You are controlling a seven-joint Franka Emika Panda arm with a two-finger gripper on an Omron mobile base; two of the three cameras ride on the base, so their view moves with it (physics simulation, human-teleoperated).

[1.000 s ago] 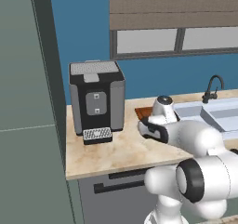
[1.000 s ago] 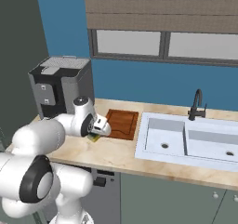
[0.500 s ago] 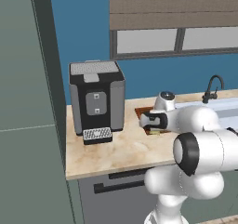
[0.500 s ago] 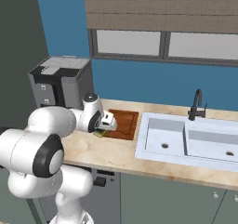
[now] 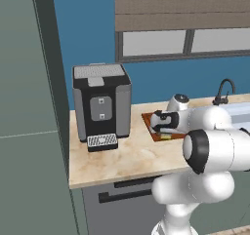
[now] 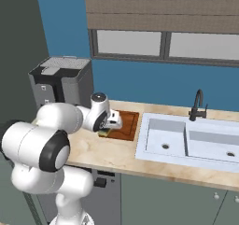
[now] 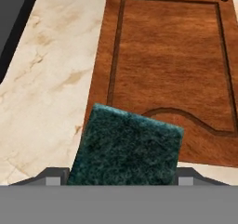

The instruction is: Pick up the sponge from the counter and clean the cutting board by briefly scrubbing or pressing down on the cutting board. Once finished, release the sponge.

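- The sponge (image 7: 126,146) sits right up close in the hand view: a fuzzy dark green scrub top, rectangular, slightly skewed, small next to the board.
- In the right base view a sliver of its yellow body peeks out under the hand at the board's near corner.
- The gripper (image 7: 123,174) has a grey finger (image 7: 55,174) pressed at each side of the sponge, clamped on it.
- The cutting board (image 7: 169,69) lies just beyond: reddish-brown wood grain, a groove inside its edge with a wavy dip, a small hole at one corner.
- It rests flat on the beige marbled counter (image 7: 46,83), between the coffee machine (image 5: 101,105) and the sink (image 6: 186,142).
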